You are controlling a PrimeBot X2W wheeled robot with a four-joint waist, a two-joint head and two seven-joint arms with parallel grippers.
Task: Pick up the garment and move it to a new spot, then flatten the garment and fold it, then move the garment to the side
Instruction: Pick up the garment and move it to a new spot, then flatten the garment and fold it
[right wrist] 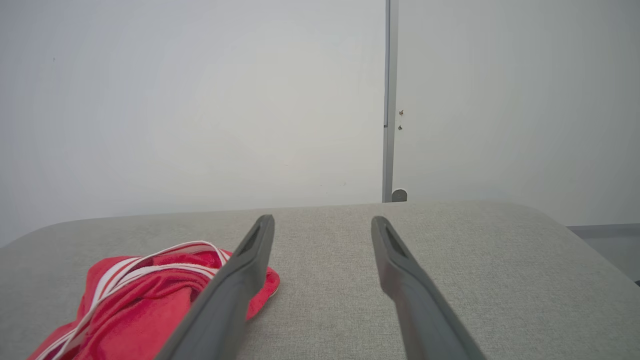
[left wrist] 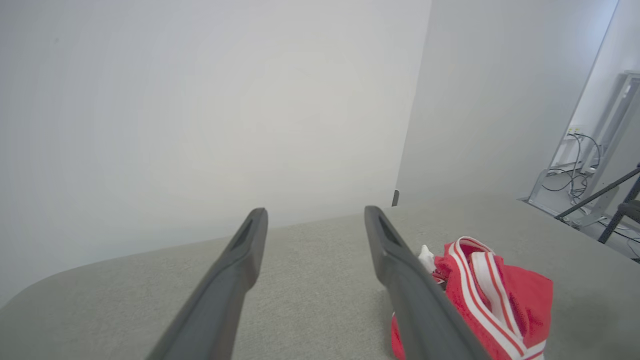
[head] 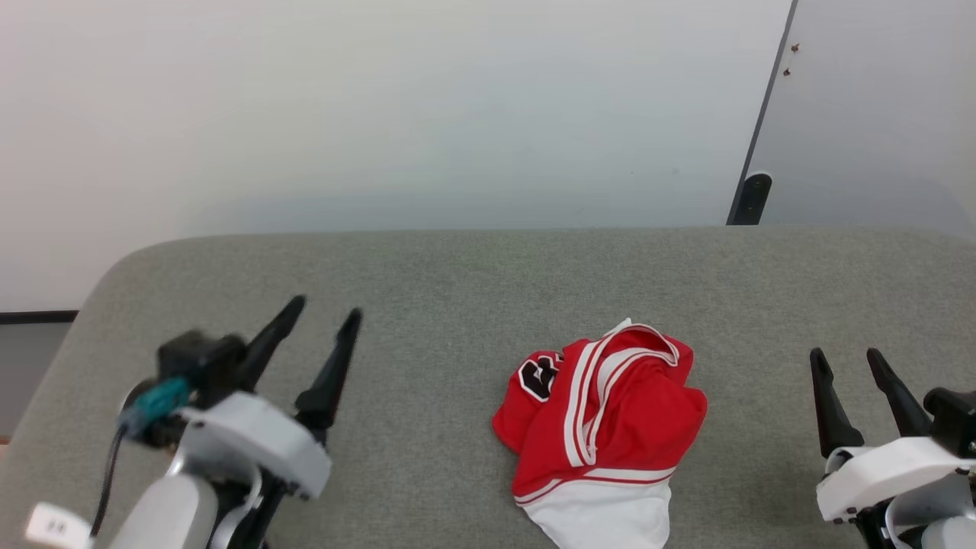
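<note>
- The garment [head: 610, 435] lies in a crumpled heap on the grey worktop [head: 457, 282], toward 5 o'clock in the head view and close to the near edge. The red body is bunched up and the striped trim loops over the top. A white sleeve spills out at 6 o'clock of the heap, and part of the black numeral peeks out at its 10 o'clock.
- The left tool [head: 326, 307] hovers over the worktop at 9 o'clock of the heap, well apart from it. Its two fingers are spread wide with nothing between them.
- The right tool [head: 846, 354] sits at 3 o'clock of the heap, also spread wide and empty, and it does not touch the cloth (in its own wrist view the red fabric lies off at 8 o'clock, partly behind one finger).
- As far as the pictures show, no part of the task looks done: the garment is neither gripped, flattened nor folded.
- Whether this heap marks the old spot or a new one cannot be told from here.
- What seems left is the whole sequence: take hold of the cloth, carry it across, spread it flat, fold it, then shift it aside.
</note>
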